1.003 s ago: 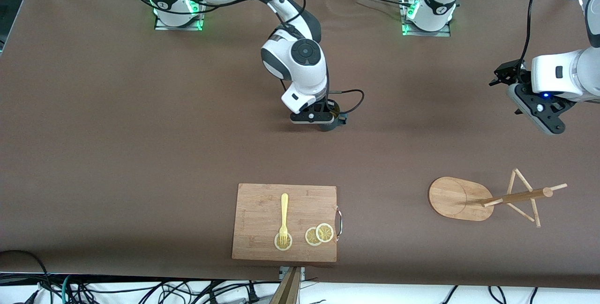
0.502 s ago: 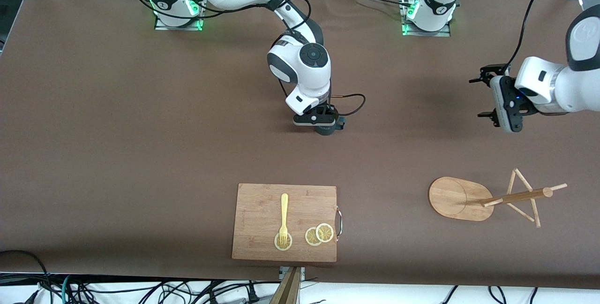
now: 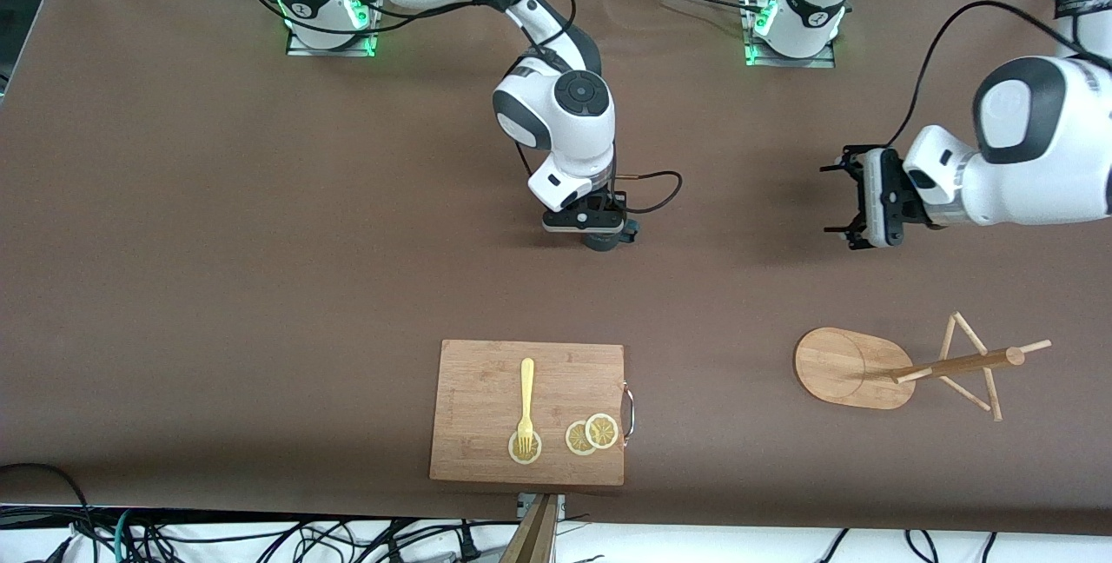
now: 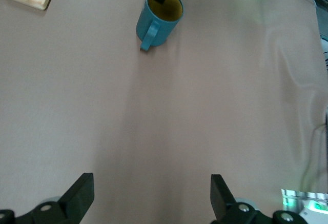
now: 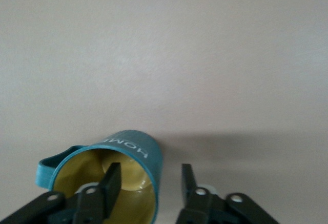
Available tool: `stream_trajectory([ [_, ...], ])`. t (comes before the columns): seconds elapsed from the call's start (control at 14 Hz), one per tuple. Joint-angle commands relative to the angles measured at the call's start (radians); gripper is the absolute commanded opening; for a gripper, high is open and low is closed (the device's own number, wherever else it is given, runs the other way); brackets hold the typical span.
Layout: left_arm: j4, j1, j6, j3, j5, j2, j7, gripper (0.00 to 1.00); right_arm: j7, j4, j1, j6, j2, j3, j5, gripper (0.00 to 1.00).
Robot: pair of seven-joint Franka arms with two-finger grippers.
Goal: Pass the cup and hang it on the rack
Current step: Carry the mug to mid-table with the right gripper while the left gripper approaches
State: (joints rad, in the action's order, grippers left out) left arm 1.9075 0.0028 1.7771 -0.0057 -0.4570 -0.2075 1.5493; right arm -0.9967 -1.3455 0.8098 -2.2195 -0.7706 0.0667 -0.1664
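- While the right gripper [image 3: 599, 231] is kept low over the cup [image 3: 608, 241] at mid-table, the left gripper [image 3: 836, 198] is seen in the front view to have swung in toward it from three o'clock. A handover is judged to be near. The rack [image 3: 851, 367] is placed at four o'clock from the cup.
- In the left wrist view, the left gripper [image 4: 152, 190] is shown spread wide and empty. The cup [image 4: 159, 21] is stood upright on the table, long axis vertical, with its handle [image 4: 146, 39] turned toward this gripper.
- In the right wrist view, the right gripper [image 5: 148, 180] is shown parted astride the cup [image 5: 130, 144] wall, one finger inside, not clamped.
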Motion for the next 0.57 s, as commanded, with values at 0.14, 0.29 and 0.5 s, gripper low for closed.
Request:
stream_trajectory([
  [0.14, 0.142, -0.003, 0.256, -0.131, -0.101, 0.008, 0.121, 1.0, 0.176, -0.017, -0.076, 0.246, 0.189, -0.01, 0.002, 1.0],
  [0.29, 0.179, -0.004, 0.359, -0.192, -0.194, -0.018, 0.163, 1.0, 0.281, -0.017, -0.15, 0.374, 0.259, -0.011, 0.021, 1.0],
  [0.5, 0.228, -0.009, 0.481, -0.261, -0.313, -0.044, 0.21, 1.0, 0.54, -0.017, -0.276, 0.548, 0.335, -0.018, 0.096, 1.0],
])
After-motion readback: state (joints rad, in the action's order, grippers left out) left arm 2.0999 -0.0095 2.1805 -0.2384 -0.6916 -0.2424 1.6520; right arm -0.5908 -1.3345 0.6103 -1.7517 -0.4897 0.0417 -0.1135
